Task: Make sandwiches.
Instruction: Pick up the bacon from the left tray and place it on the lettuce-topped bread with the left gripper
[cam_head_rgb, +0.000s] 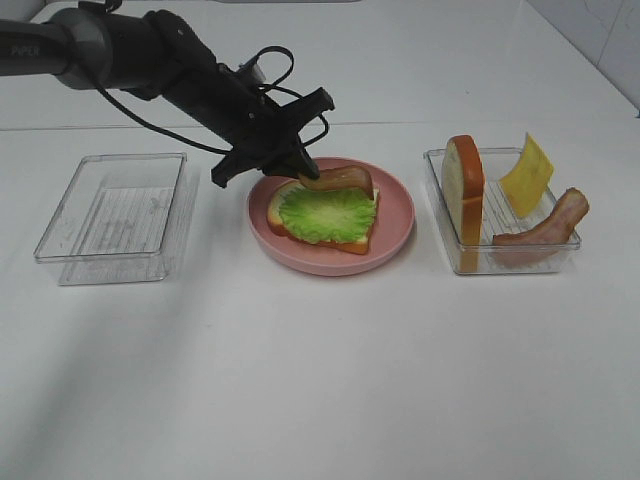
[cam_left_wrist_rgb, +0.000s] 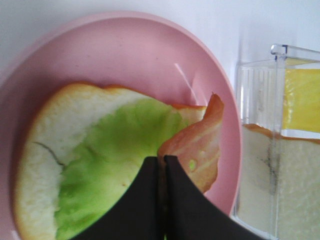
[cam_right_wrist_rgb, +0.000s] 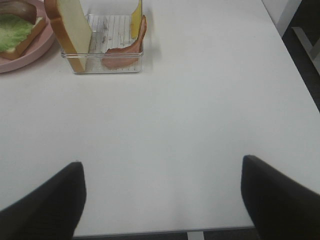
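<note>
On the pink plate (cam_head_rgb: 330, 266) lies one bread slice (cam_head_rgb: 283, 218) covered by a green lettuce leaf (cam_head_rgb: 325, 212). My left gripper (cam_head_rgb: 306, 178) is shut on one end of a brown bacon strip (cam_head_rgb: 348, 178), held just over the far edge of the lettuce. The left wrist view shows the closed tips (cam_left_wrist_rgb: 161, 162) pinching the bacon (cam_left_wrist_rgb: 197, 147) above the lettuce (cam_left_wrist_rgb: 120, 160) and bread (cam_left_wrist_rgb: 47, 150). My right gripper (cam_right_wrist_rgb: 162, 200) stands open over bare table with nothing between its fingers; it is outside the exterior view.
A clear tray (cam_head_rgb: 500, 262) right of the plate holds an upright bread slice (cam_head_rgb: 465, 188), a yellow cheese square (cam_head_rgb: 527, 175) and another bacon strip (cam_head_rgb: 545, 225). An empty clear tray (cam_head_rgb: 60, 250) sits on the left. The table edge runs close under the right gripper.
</note>
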